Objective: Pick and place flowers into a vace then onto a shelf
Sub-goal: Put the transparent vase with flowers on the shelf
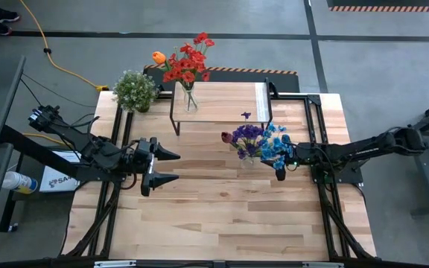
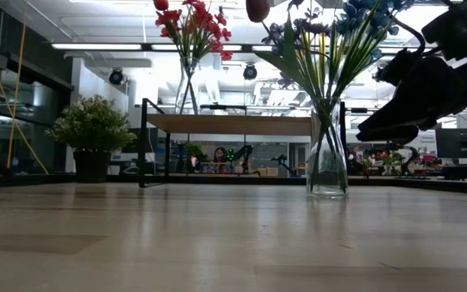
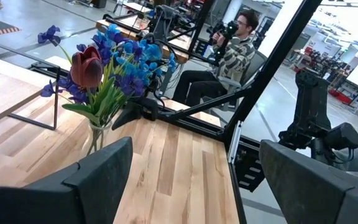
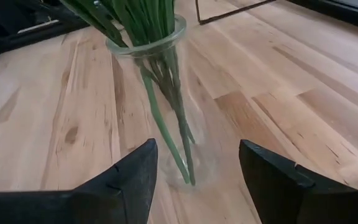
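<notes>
A glass vase [image 1: 263, 158] of blue and purple flowers [image 1: 258, 140] stands upright on the table just left of the right gripper [image 1: 281, 170], jaws apart and unclamped (the nearer arm), near the shelf [image 1: 222, 100].

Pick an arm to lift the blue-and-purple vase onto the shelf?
Right. The right gripper is open beside the vase of blue and purple flowers; the left gripper waits farther away.
</notes>
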